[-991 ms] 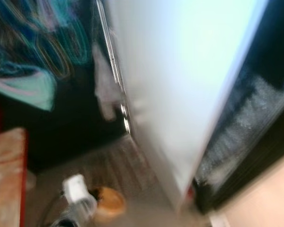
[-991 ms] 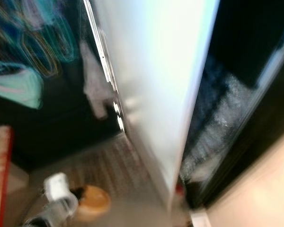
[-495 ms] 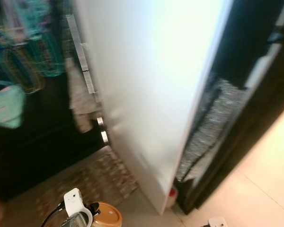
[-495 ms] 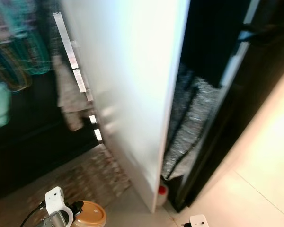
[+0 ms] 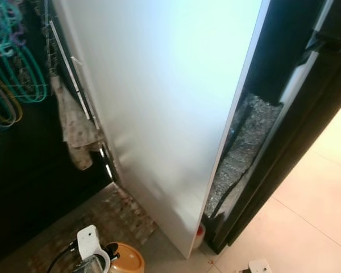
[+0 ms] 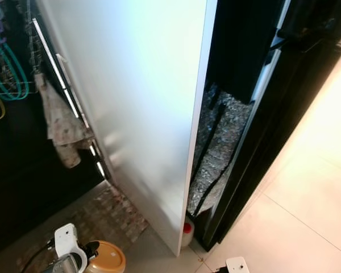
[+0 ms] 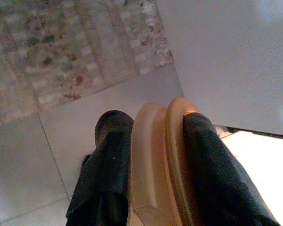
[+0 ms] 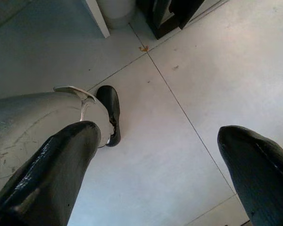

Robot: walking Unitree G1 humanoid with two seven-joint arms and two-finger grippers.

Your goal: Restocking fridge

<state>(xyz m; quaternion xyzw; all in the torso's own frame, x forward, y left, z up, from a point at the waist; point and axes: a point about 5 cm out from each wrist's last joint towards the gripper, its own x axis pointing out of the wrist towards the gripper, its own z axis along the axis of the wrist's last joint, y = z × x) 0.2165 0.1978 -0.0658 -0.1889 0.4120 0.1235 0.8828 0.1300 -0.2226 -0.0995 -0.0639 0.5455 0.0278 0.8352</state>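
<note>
The white door stands swung wide, its flat outer face turned toward the head camera and its lower corner hanging just above the floor. Behind its edge lies a dark gap, where a crinkled silvery foil bag leans upright low down between the door edge and a black frame. A small white bottle with a red cap stands on the floor at the foot of the door. To the robot's right spreads a pale tiled floor. To the left, against a dark background, a patterned cloth hangs from a bar beside the door, with teal hangers further left. A mosaic-patterned mat lies on the floor below them.

The left gripper is clenched on a tan lidded container, its two black fingers pressed against either side of the rim; in the head views the container sits low, near the mat. The right gripper hangs over the floor tiles with its fingers spread wide, holding nothing.
</note>
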